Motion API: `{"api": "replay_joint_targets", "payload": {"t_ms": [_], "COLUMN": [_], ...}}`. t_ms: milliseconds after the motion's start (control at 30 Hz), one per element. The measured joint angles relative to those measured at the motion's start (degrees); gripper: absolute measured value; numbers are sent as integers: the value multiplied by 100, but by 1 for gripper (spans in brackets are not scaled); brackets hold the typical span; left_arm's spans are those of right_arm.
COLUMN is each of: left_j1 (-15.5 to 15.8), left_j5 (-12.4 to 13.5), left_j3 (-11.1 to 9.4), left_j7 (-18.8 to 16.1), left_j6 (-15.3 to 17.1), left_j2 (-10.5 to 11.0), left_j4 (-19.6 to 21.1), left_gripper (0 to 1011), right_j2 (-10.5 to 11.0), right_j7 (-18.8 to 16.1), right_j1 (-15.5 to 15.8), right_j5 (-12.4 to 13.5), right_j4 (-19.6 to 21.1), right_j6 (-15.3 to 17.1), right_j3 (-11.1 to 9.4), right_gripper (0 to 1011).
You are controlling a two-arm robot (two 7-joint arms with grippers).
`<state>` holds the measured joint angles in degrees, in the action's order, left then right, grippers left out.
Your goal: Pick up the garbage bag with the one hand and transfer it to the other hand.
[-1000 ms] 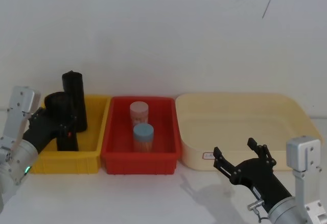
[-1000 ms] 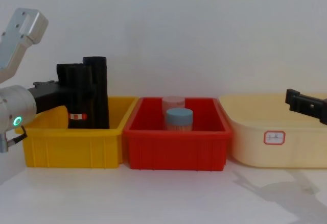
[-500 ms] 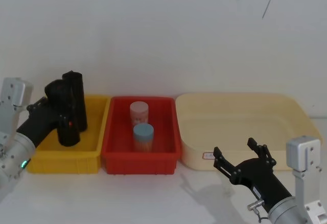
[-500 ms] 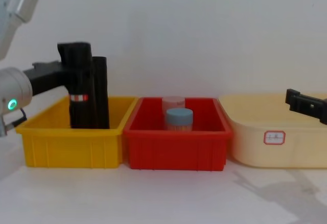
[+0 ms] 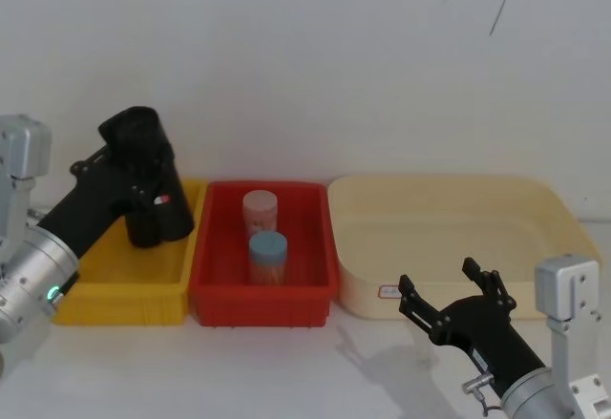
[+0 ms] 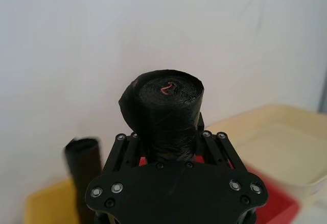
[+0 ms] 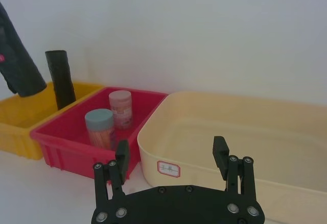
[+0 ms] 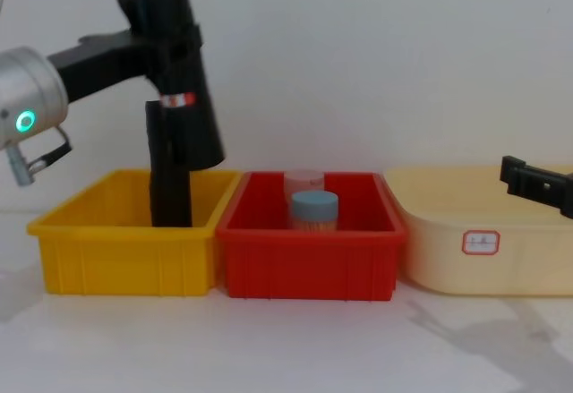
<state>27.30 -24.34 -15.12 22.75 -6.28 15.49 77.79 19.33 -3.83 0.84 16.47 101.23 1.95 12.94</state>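
The garbage bag [image 8: 195, 133], a thick black roll with a red-and-white band, hangs tilted above the yellow bin [image 8: 125, 263], its lower end just over the rim on the side toward the red bin. My left gripper [image 8: 170, 44] on the green-ringed arm is shut on its upper part. The left wrist view shows the garbage bag's rolled end [image 6: 164, 104] sticking up between the fingers [image 6: 124, 147]. From the head view the garbage bag [image 5: 136, 136] leans over the yellow bin's back right corner. My right gripper [image 5: 449, 287] hovers open and empty near the table's front right, well apart from the garbage bag [image 7: 18, 66].
A plain black roll [image 8: 168, 192] stands upright in the yellow bin. The red bin [image 8: 309, 263] in the middle holds a blue-lidded jar [image 8: 313, 209] and a pink jar [image 5: 260, 211]. A large cream tub [image 5: 449, 238] sits on the right, just behind my right gripper [image 7: 171, 152].
My left gripper has lifted the garbage bag up out of the yellow bin and tilted it, moving it toward the right. The plain roll stays in the bin. The right arm has not moved.
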Motion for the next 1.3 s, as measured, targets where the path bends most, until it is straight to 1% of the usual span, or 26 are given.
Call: {"api": "replay_joint_targets", "payload": {"t_ms": [133, 300, 400, 467, 600, 667, 700, 733, 900, 1033, 1133, 1300], "left_j1": [-45, -66, -62, -34, 27, 56, 90, 90, 235, 309, 391, 458], "left_j5": [-174, -412, -499, -616, -756, -818, -877, -877, -1154, -1288, -1424, -1552], "left_j3": [-31, -136, -191, -281, -408, -456, -510, -510, -693, -767, -833, -871], "left_j7": [160, 379, 473, 596, 740, 802, 859, 859, 1086, 1194, 1280, 1338], "left_j6": [1, 44, 77, 133, 217, 265, 315, 315, 587, 731, 869, 977], "left_j2": [-44, -140, -185, -258, -364, -404, -456, -456, -628, -710, -790, -851], "left_j4": [202, 413, 458, 494, 491, 470, 435, 435, 236, 111, -63, -212], "left_gripper": [452, 452, 452, 451, 452, 452, 452, 452, 452, 452, 452, 452], "right_j2": [0, 0, 0, 0, 0, 0, 0, 0, 0, 0, 0, 0], "right_j7": [0, 0, 0, 0, 0, 0, 0, 0, 0, 0, 0, 0], "right_j1": [0, 0, 0, 0, 0, 0, 0, 0, 0, 0, 0, 0], "right_j5": [0, 0, 0, 0, 0, 0, 0, 0, 0, 0, 0, 0], "right_j4": [0, 0, 0, 0, 0, 0, 0, 0, 0, 0, 0, 0], "right_j6": [0, 0, 0, 0, 0, 0, 0, 0, 0, 0, 0, 0], "right_j3": [0, 0, 0, 0, 0, 0, 0, 0, 0, 0, 0, 0], "right_gripper": [1000, 1000, 1000, 1000, 1000, 1000, 1000, 1000, 1000, 1000, 1000, 1000]}}
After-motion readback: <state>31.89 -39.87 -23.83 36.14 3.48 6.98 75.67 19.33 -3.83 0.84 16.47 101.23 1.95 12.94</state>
